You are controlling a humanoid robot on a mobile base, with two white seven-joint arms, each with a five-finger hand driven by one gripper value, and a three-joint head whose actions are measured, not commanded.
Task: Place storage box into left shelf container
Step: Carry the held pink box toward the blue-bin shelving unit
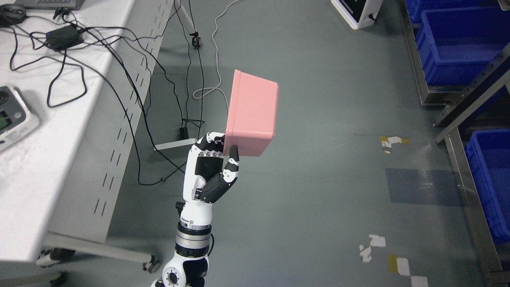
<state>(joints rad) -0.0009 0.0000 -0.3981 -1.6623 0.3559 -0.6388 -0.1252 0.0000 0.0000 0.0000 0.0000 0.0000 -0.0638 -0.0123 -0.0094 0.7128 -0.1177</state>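
The left hand grasps the pink storage box by its near lower edge, the thumb pressed against the face turned to the camera and the other fingers wrapped behind the rim, so the box stands up and away from the hand, tilted, over open floor. Held by one edge like this, the box probably hangs a little loose; a grip at the rim leaves the body free to be lowered into a bin without the hand getting in the way. The forearm rises from the bottom of the view almost straight up, wrist extended, palm turned toward the camera. Far to the hand's right, well apart from it, the blue shelf containers sit in a metal rack; a further one sits nearer. To the hand's left is the white surface carrying cables and a power adapter. The box is not yet near any container, so the carry across seems only partway done. The right hand is not seen.
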